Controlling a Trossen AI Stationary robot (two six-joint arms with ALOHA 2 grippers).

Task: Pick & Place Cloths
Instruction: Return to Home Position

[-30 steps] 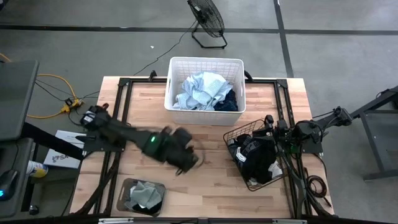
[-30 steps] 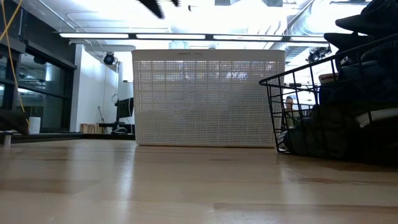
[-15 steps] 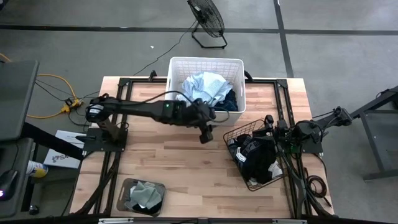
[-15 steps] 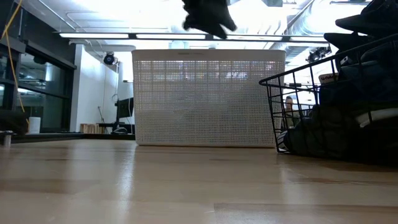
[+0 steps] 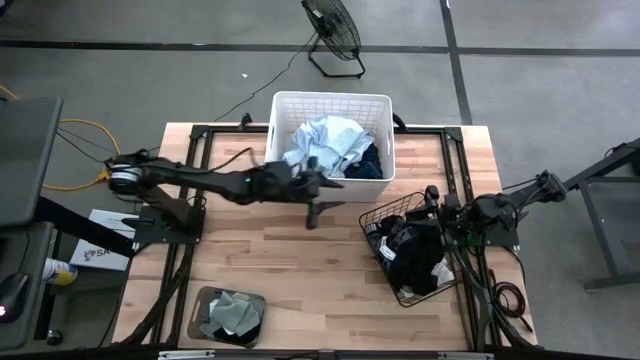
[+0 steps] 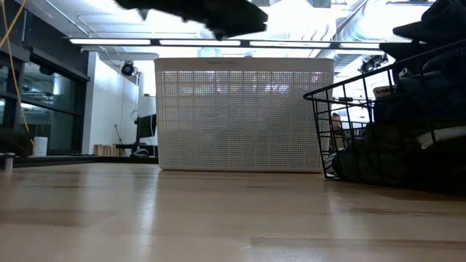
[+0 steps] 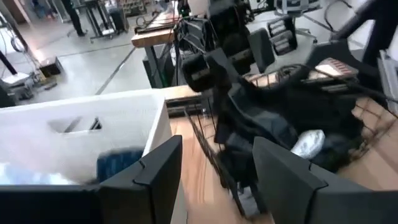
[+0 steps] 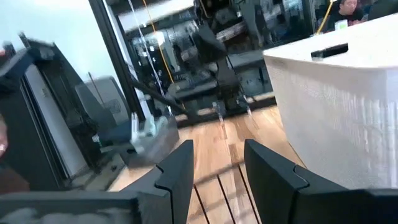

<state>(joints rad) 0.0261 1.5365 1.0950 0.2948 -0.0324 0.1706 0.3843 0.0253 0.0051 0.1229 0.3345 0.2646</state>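
left gripper [image 5: 311, 212] hovers near the cloths [image 5: 328, 143] in the white basket [image 5: 330, 97].

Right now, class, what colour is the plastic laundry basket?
The laundry basket is white, clearest in the high view.

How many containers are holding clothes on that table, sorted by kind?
White plastic basket: 1
Black wire basket: 1
Low dark bin: 1
Total: 3
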